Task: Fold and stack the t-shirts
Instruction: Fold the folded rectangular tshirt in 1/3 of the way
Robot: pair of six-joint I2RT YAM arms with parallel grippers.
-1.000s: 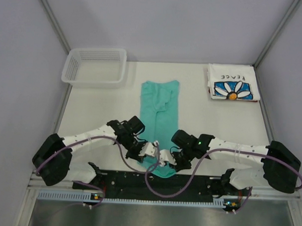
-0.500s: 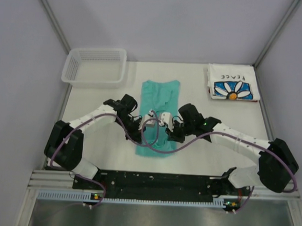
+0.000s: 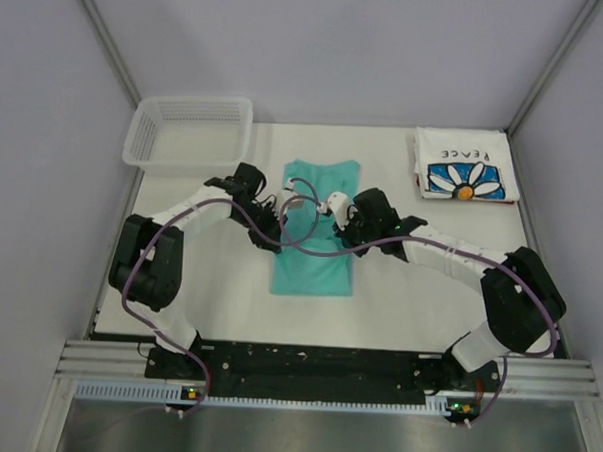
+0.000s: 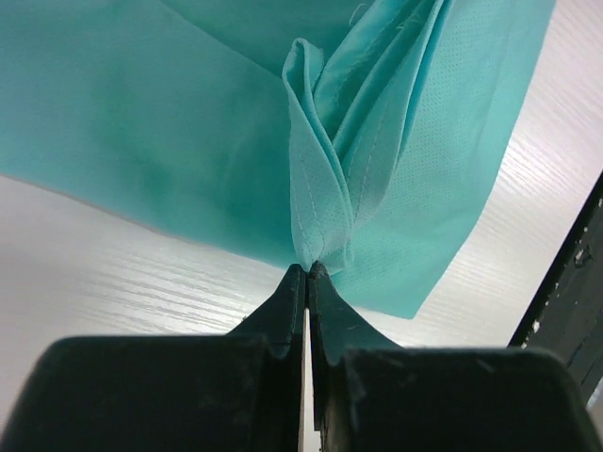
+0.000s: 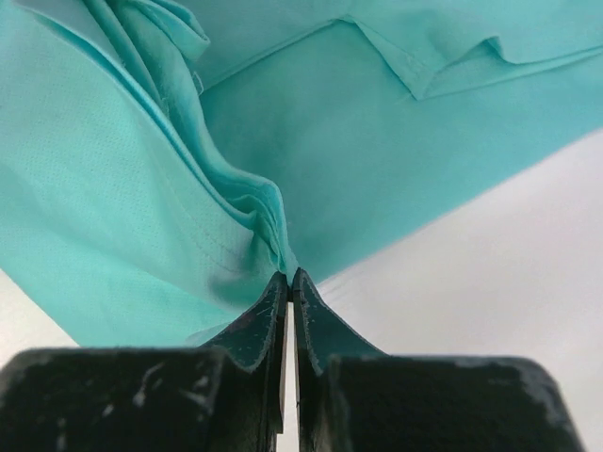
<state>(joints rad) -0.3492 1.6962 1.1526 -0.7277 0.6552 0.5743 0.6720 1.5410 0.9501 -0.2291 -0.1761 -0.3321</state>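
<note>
The teal-green t-shirt (image 3: 315,252) lies lengthwise on the white table, its near end lifted and carried over the rest. My left gripper (image 3: 282,207) is shut on a pinch of its hem, seen in the left wrist view (image 4: 308,268) with the bunched cloth (image 4: 325,188) just beyond the tips. My right gripper (image 3: 334,209) is shut on the other corner, seen in the right wrist view (image 5: 289,275) with folds of the shirt (image 5: 188,198) hanging from it. The white daisy "PEACE" t-shirt (image 3: 464,165) lies folded at the back right.
A white plastic mesh basket (image 3: 190,133) stands at the back left of the table (image 3: 199,282). Both arms' purple cables cross above the shirt. Grey walls close in on both sides. The black base rail (image 3: 315,365) runs along the near edge.
Both grippers have moved from the near edge toward the back, carrying the shirt's near end over itself. The shirt now looks shorter, doubled over.
</note>
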